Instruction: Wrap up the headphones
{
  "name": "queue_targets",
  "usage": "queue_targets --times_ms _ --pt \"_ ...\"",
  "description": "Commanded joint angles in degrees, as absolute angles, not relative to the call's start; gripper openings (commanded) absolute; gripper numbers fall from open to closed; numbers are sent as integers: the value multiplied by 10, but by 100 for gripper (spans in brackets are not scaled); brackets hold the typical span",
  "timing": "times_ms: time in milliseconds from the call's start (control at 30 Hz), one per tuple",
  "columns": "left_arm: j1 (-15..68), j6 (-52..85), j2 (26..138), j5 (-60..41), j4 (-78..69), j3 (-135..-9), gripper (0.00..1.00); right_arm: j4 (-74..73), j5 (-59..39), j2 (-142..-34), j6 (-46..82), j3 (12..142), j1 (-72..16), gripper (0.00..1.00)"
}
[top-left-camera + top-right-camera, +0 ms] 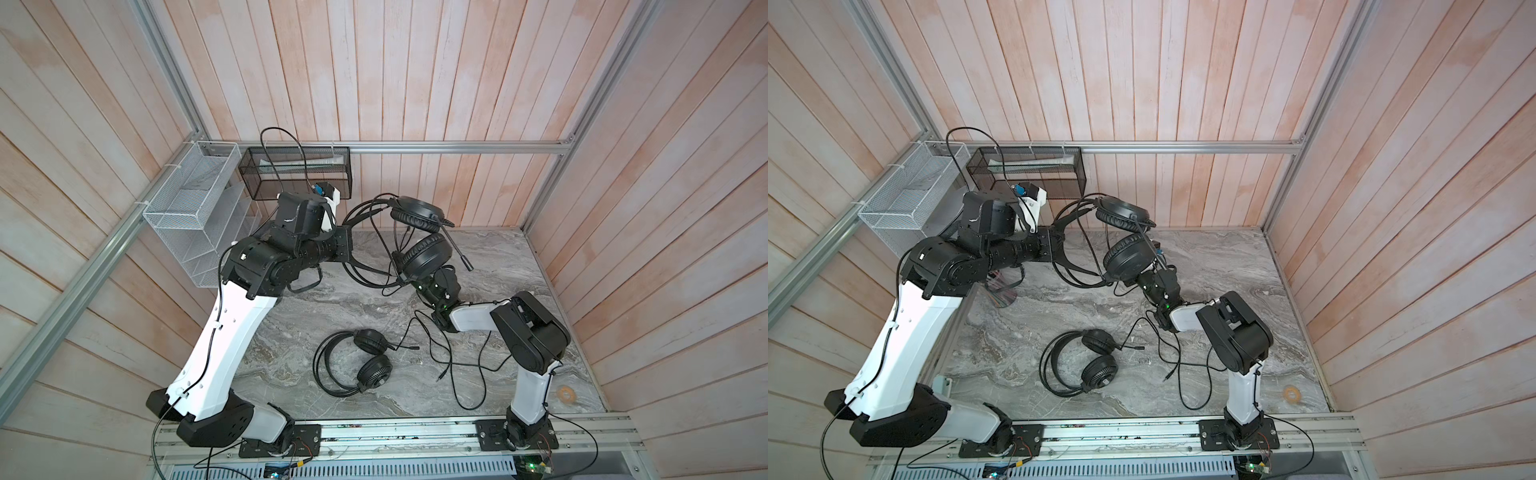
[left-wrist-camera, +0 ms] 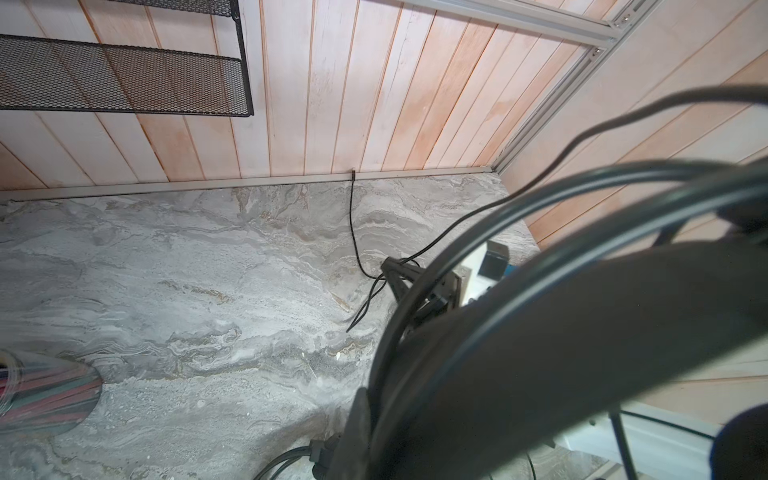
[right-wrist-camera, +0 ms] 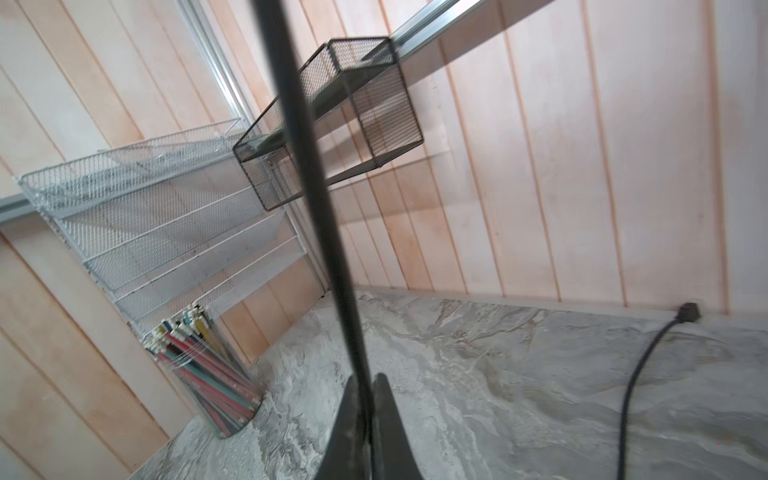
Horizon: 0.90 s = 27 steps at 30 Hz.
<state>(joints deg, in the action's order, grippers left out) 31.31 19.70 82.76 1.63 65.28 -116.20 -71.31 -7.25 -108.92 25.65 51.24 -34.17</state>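
Grey marble tabletop, pale plank walls

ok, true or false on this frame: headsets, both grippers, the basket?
1. Two headsets are in view. True: raised headset, flat headset.
2. Both lie on the table. False: only the flat headset lies on the table; the left gripper holds the raised headset up by its headband.
3. The right gripper is shut on a thin black cable. True.
4. The basket stands on the table. False: the black mesh basket hangs on the back wall.
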Motion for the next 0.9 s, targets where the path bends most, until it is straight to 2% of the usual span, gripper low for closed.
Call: queue_targets --times_ms 0,367,633,767,867 --pt "316 203 805 17 622 -1162 0 -734 -64 -1086 277 483 -329 0" --pt "316 193 798 21 619 -1143 0 -772 -68 -1046 304 438 -273 0" --pt "316 190 788 25 607 -1106 0 -830 -150 -1021 339 422 -231 0" --pt "315 189 784 26 605 -1098 0 -892 -171 -1018 367 405 -221 0" --pt "315 185 783 25 607 -1093 0 -882 -173 -993 363 403 -208 0"
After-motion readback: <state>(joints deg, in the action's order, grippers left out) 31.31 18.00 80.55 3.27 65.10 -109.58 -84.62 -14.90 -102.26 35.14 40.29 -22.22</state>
